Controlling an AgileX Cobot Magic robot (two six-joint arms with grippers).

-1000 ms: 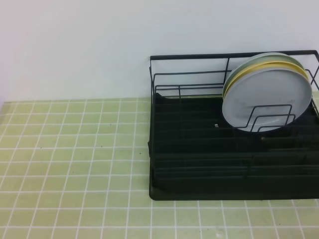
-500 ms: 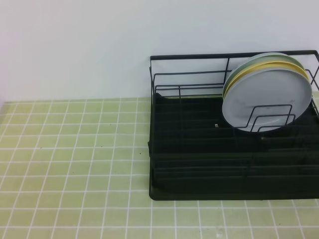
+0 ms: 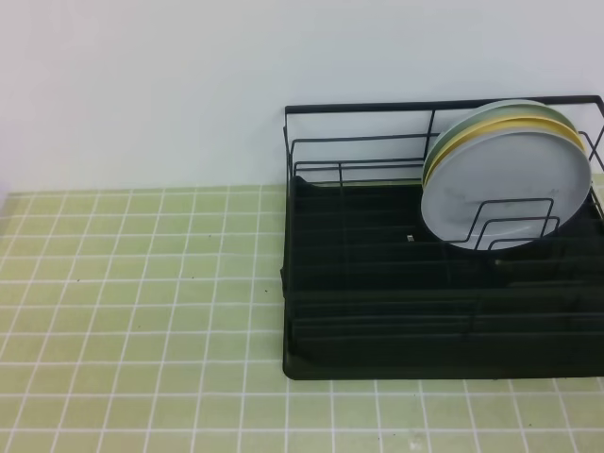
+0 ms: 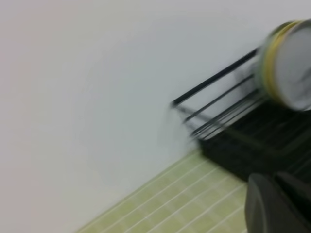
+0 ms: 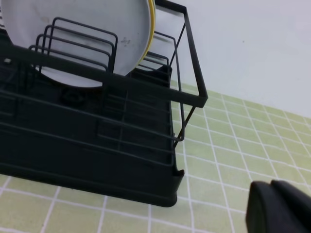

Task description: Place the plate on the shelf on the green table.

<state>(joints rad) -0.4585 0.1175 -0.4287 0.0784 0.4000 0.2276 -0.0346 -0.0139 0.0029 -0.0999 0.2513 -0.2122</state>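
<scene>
Back of the scene is a plain white wall (image 3: 142,85), running the full width and meeting the desk in a straight line.

Green table (image 3: 132,311), i.e. the desk: small square light yellow-green tiles w/ white grout, flat, a few dark specks on tiles near the middle. It fills the lower half of the exterior high view and shows again under both wrist cams.

The shelf (image 3: 377,363) sits on the desk at the right, back edge up against the wall; black tray base, rectangular wire frame, upright wire dividers. Its right end runs out of the high view.

The plate (image 3: 510,179), pale grey-blue, stands on edge in the shelf's back right part, tilted back, front-most of three stacked plates, dividers crossing its lower face. Just behind it, touching: yellow plate (image 3: 491,127), then pale green plate (image 3: 500,109), only rims showing.

Left wrist cam is motion-blurred; shelf + plates at its right edge.

Left gripper (image 4: 279,204): dark jaws pressed together, closed, holding nothing, over the desk beside the shelf. Right gripper (image 5: 277,206): jaws closed too, empty, above tiles off the shelf's corner.
</scene>
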